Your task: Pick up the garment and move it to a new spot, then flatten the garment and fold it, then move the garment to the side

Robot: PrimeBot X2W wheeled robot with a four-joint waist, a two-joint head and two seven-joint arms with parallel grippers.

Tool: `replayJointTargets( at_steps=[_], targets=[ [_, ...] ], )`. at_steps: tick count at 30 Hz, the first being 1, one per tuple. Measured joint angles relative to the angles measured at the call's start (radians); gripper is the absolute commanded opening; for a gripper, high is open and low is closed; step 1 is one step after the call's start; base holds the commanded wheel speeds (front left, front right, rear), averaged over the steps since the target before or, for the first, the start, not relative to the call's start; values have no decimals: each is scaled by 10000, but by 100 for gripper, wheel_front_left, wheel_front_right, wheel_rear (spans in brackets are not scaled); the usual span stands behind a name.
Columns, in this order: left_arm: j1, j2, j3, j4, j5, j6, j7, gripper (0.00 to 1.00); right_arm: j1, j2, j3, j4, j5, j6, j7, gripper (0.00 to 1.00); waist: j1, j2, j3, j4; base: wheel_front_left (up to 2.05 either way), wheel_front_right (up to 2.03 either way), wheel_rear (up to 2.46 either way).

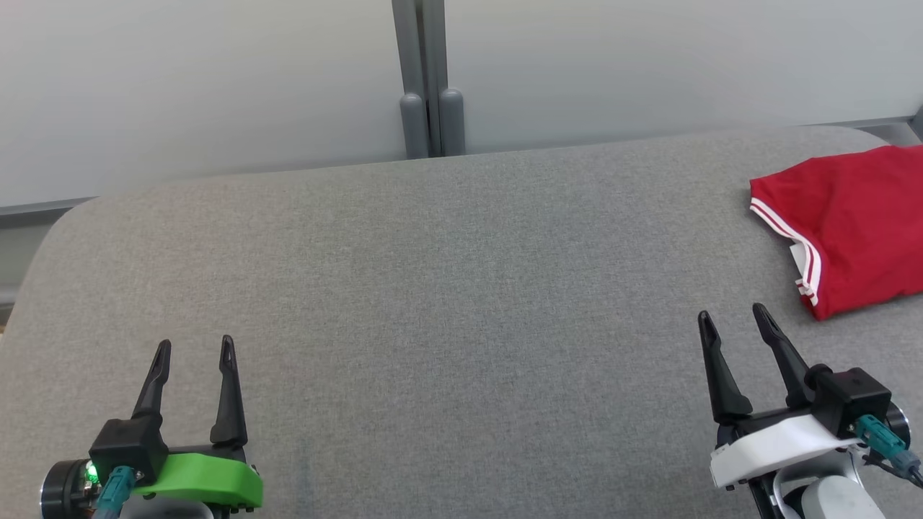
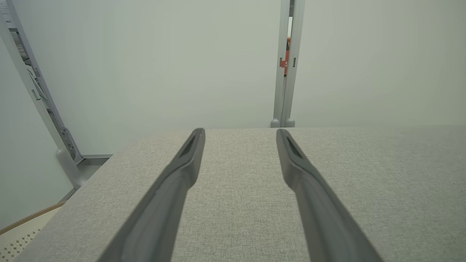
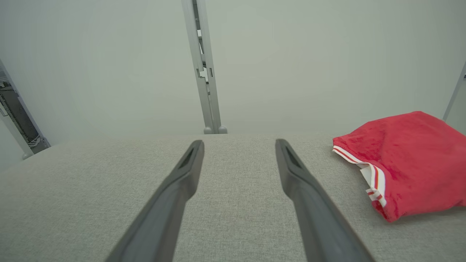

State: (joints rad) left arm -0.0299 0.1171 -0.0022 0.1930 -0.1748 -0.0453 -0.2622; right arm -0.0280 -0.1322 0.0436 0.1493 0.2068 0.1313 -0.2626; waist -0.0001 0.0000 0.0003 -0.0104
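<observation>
The red garment (image 1: 851, 223) lies at about 2 o'clock on the grey surface (image 1: 447, 288). It looks folded, though it runs past the frame edge, so I cannot judge how neatly. The left hand (image 1: 196, 347) and right hand (image 1: 732, 313) are both open and empty, clear of it. Likely the set-aside step is done; if not, the right hand must reach toward 1 o'clock to grasp it.

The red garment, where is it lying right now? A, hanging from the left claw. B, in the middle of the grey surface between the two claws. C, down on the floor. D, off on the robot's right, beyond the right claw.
D: the red garment rests on the grey surface at the right edge of the head view, just past the open right claw and not touching it.
</observation>
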Motion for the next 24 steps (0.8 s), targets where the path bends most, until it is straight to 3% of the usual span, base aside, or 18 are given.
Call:
replayJointTargets(
  at_steps=[24],
  targets=[
    [45, 69, 4, 477, -182, -121, 0, 100, 665, 495, -431, -196, -374, 0, 0, 100, 0, 0, -420, 411, 0, 0, 0]
  ],
)
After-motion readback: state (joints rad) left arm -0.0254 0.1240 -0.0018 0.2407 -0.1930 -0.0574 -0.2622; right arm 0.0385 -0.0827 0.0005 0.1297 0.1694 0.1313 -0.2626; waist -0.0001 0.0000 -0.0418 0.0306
